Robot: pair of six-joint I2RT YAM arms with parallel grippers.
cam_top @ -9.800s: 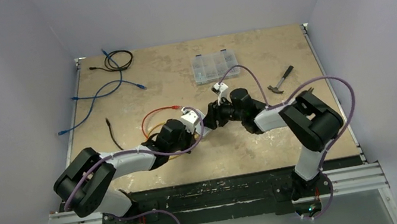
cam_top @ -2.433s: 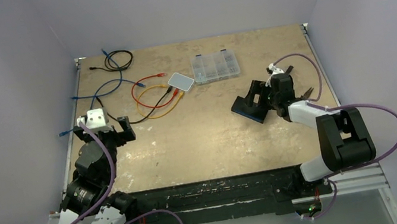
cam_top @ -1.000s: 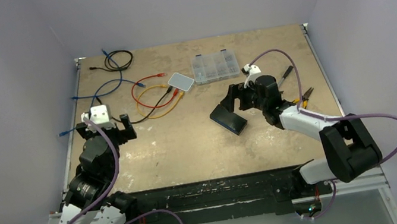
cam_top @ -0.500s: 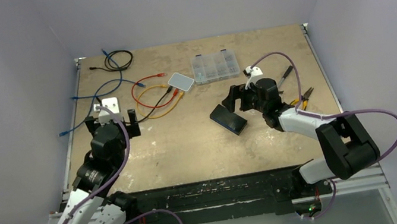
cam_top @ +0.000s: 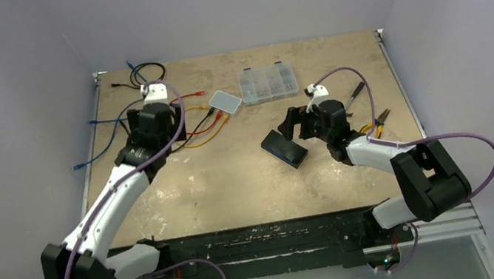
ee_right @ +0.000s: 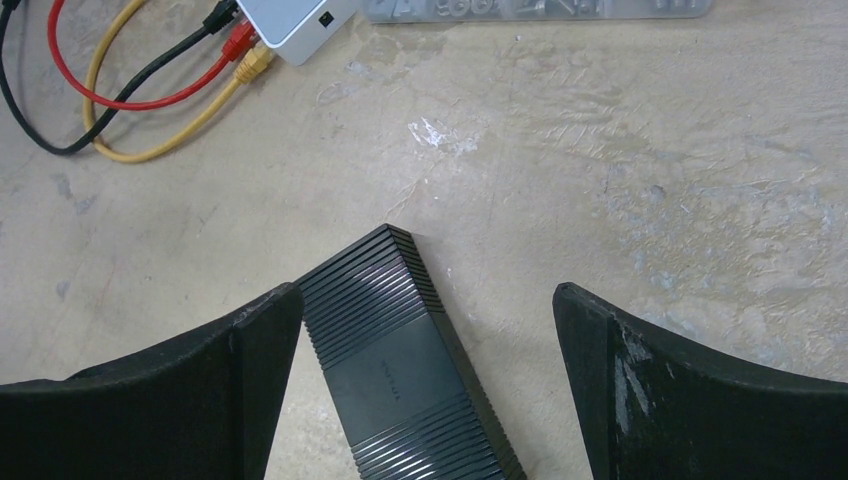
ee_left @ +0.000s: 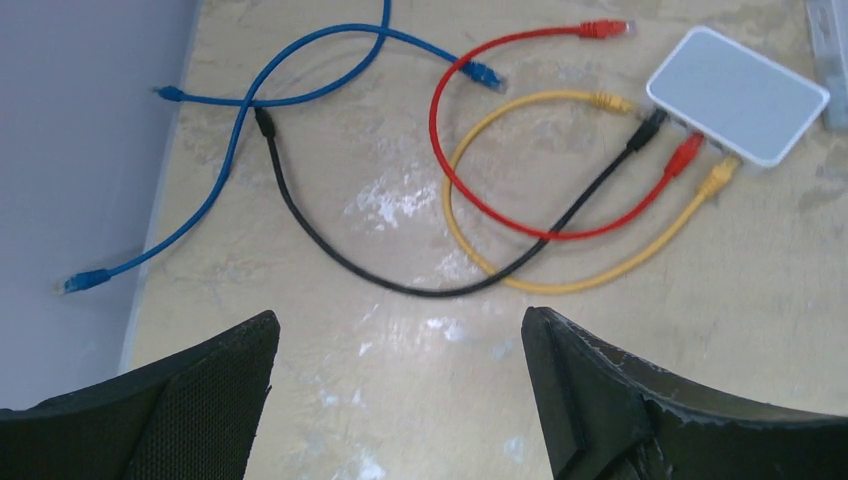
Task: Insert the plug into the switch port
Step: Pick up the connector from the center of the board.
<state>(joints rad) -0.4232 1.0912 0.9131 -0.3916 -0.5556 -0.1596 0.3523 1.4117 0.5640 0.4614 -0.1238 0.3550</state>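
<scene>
A black ribbed switch lies flat mid-table; its ports do not show. My right gripper hovers open over its far end, and in the right wrist view the switch lies between the wide-apart fingers, untouched. A small white box at the back has black, red and yellow cables plugged in. Their free ends, a red plug, a yellow plug and a black end, lie loose beside a blue plug. My left gripper hangs open and empty above these cables.
A clear organiser box stands at the back centre. A hammer and pliers lie at the right. A coiled black cable and blue cables lie at the back left, near the table's left edge.
In the last second my left arm has swung forward and to the right, from near the table's left edge to above the coloured cables. In that time the right gripper has barely shifted over the black switch, which has stayed put.
</scene>
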